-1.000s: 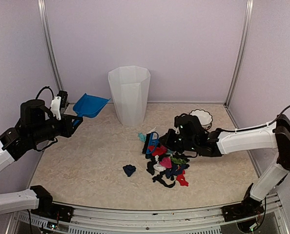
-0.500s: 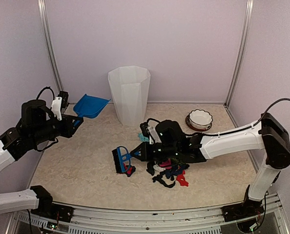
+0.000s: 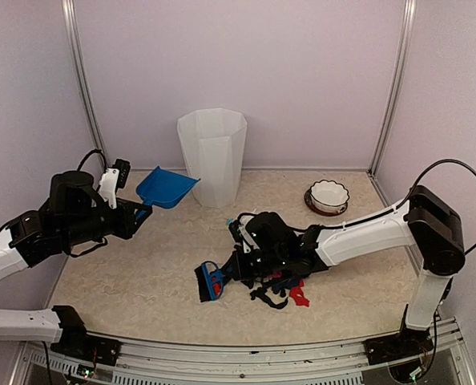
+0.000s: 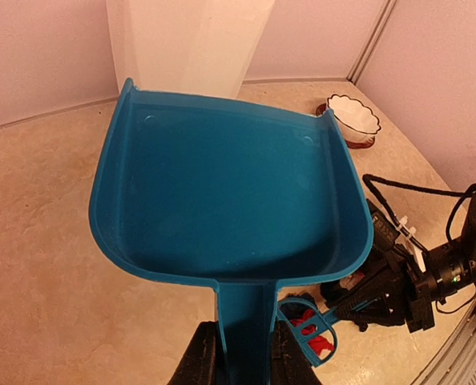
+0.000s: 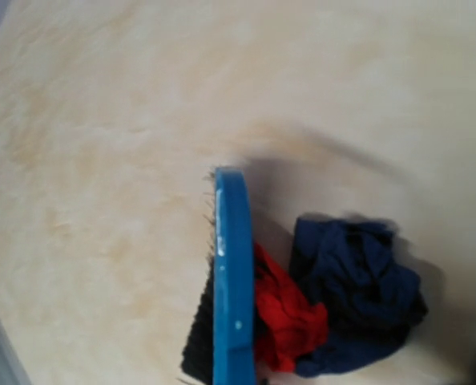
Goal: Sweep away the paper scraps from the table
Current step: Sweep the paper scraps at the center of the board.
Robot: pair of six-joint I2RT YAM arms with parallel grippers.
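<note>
Paper scraps (image 3: 284, 284) in red, black, dark blue and pink lie in a pile on the beige table (image 3: 134, 273), right of centre. My right gripper (image 3: 238, 264) is shut on the handle of a blue brush (image 3: 208, 282), whose bristles touch the table left of the pile. In the right wrist view the brush (image 5: 231, 289) sits against a red scrap (image 5: 290, 317) and a dark blue scrap (image 5: 354, 281); its fingers are out of view there. My left gripper (image 4: 240, 354) is shut on the handle of a blue dustpan (image 4: 222, 200), held in the air at the left (image 3: 167, 188).
A tall white bin (image 3: 212, 156) stands at the back centre. A white scalloped bowl (image 3: 328, 195) sits at the back right. Lilac walls close the sides and back. A metal rail runs along the front edge.
My right arm has carried the brush left from the pile, then toward the front, pushing a red and a dark blue scrap. My left arm has moved the dustpan right.
</note>
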